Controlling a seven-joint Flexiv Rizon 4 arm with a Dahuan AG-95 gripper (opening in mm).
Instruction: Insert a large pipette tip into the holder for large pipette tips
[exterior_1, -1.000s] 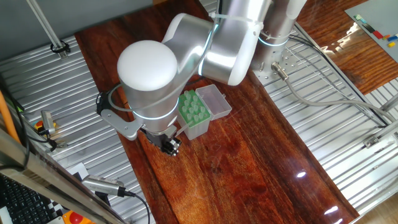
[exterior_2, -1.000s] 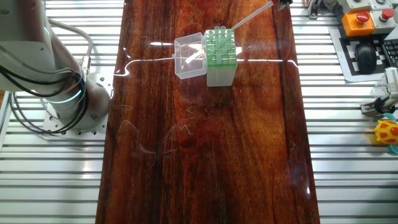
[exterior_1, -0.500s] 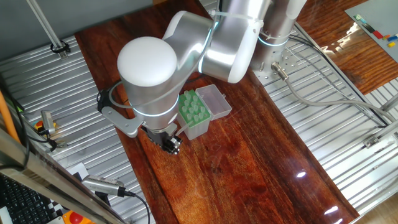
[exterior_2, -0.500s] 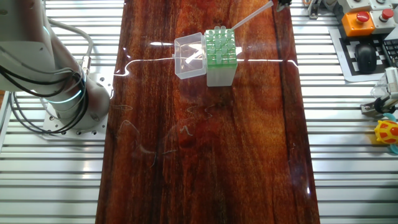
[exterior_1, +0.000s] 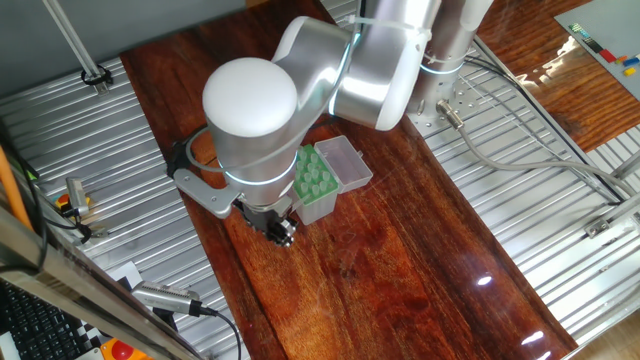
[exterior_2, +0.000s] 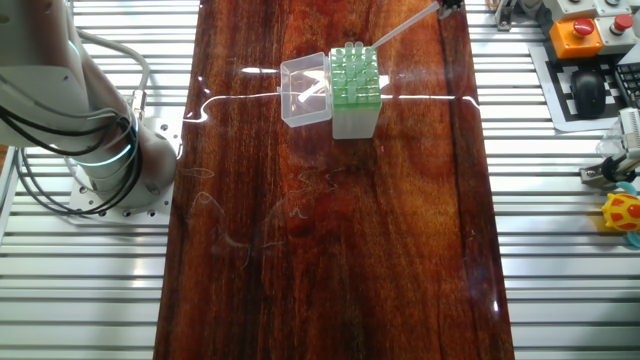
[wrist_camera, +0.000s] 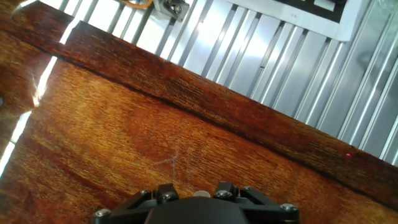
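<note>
The holder for large pipette tips (exterior_2: 353, 78) stands on the wooden table, its green perforated top (exterior_1: 311, 178) facing up and its clear lid (exterior_2: 304, 90) folded open beside it. My gripper (exterior_1: 279, 232) hangs just off the holder's side and reaches only the top edge of the other fixed view (exterior_2: 450, 4). It is shut on the large pipette tip (exterior_2: 403, 25), which slants down with its thin end just above the green top's near corner. In the hand view the tip's whitish wide end (wrist_camera: 200, 194) sits between the fingers, and the holder is out of view.
Ribbed metal panels (exterior_2: 570, 200) flank the wooden table (exterior_2: 330, 250) on both sides. The arm's base (exterior_2: 110, 150) stands at the left. An orange button box (exterior_2: 580, 35), a mouse and a yellow toy (exterior_2: 622, 215) lie at the right. In the hand view, the table edge (wrist_camera: 249, 124) runs below me.
The arm has shifted slightly toward the holder, carrying the gripper and tip with it. The holder has not moved.
</note>
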